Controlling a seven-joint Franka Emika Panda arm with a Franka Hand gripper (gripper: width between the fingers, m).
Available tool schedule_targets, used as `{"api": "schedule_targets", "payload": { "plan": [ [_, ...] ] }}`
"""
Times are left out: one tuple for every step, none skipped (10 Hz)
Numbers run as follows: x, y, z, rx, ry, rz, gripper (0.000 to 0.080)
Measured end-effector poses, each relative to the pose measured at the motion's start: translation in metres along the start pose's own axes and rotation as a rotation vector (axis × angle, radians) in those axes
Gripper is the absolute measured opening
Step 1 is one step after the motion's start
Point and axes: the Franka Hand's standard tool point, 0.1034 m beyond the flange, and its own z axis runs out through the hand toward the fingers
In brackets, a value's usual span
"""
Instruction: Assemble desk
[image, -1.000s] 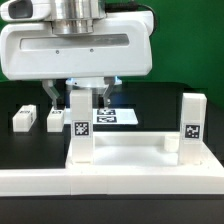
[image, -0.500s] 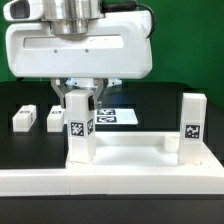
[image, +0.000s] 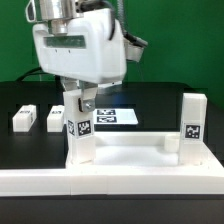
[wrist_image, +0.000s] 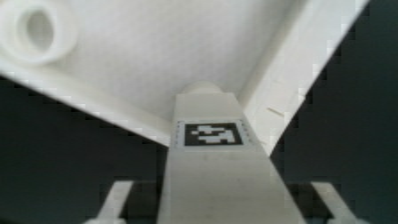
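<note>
The white desk top lies flat with two tagged square legs standing upright in its corners, one at the exterior view's left and one at the right. My gripper hangs over the left leg with a finger on each side of its top. In the wrist view this leg runs between the fingers with a dark finger pad against it on each side, and my gripper is closed on it. The desk top fills the view behind it, with a round corner socket.
Two loose white legs lie on the black table at the exterior view's left. The marker board lies behind the desk top. A long white rail runs along the front edge.
The hand has turned about its vertical axis over the left leg. The fingers, spread wide one second ago, stand closer to the leg.
</note>
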Motion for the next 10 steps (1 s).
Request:
{"api": "schedule_targets", "payload": {
  "plan": [
    [0.0008, 0.0003, 0.0000, 0.009, -0.009, 0.137, 0.0288],
    [0.0005, -0.0002, 0.0000, 0.009, -0.009, 0.211, 0.0288],
    [-0.0001, -0.0005, 0.0000, 0.010, -0.012, 0.326, 0.0288],
    [0.0000, -0.0005, 0.0001, 0.010, -0.013, 0.354, 0.0288],
    [0.0000, -0.0004, 0.0001, 0.010, -0.012, 0.333, 0.0295],
    [0.0000, -0.0004, -0.0005, 0.009, -0.009, 0.250, 0.0295],
    [0.0007, -0.0008, -0.0024, 0.007, 0.001, 0.056, 0.0461],
    [0.0028, 0.0005, -0.0004, 0.003, 0.006, -0.192, 0.0611],
    [0.0042, 0.0021, 0.0016, 0.003, 0.002, -0.360, 0.0611],
    [0.0040, 0.0027, 0.0011, 0.013, -0.002, -0.420, 0.0638]
  ]
}}
